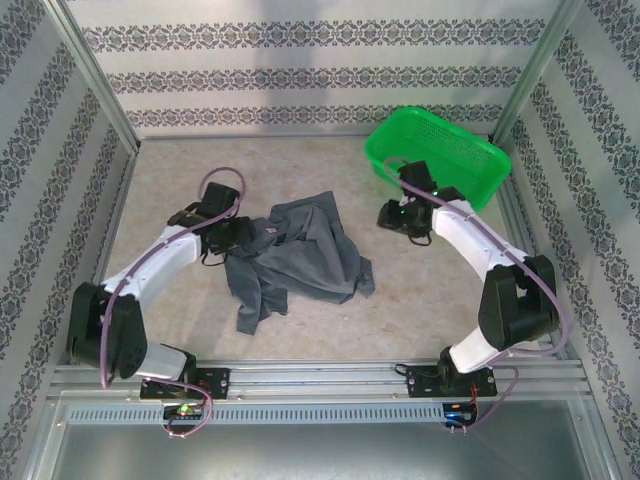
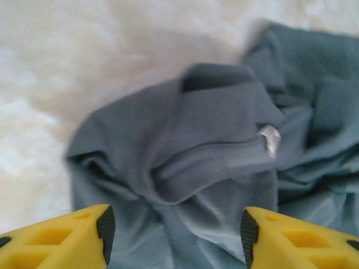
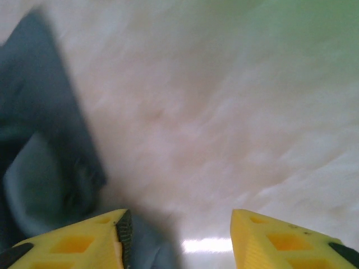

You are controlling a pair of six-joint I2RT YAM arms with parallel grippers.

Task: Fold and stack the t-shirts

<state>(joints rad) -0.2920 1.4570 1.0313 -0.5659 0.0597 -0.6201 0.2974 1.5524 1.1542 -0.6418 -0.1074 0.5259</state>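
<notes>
From my seat, the crumpled dark slate-grey cloth t-shirt lies in a heap around the middle of the pale mottled table. My left gripper sits over the heap's left side with its yellow fingers apart, holding nothing, and a small pale label shows in the folds below it. My right gripper hangs just right of the shirt over bare table, jaws parted and empty. Farther back, the bright green plastic mesh basket occupies the far right corner.
</notes>
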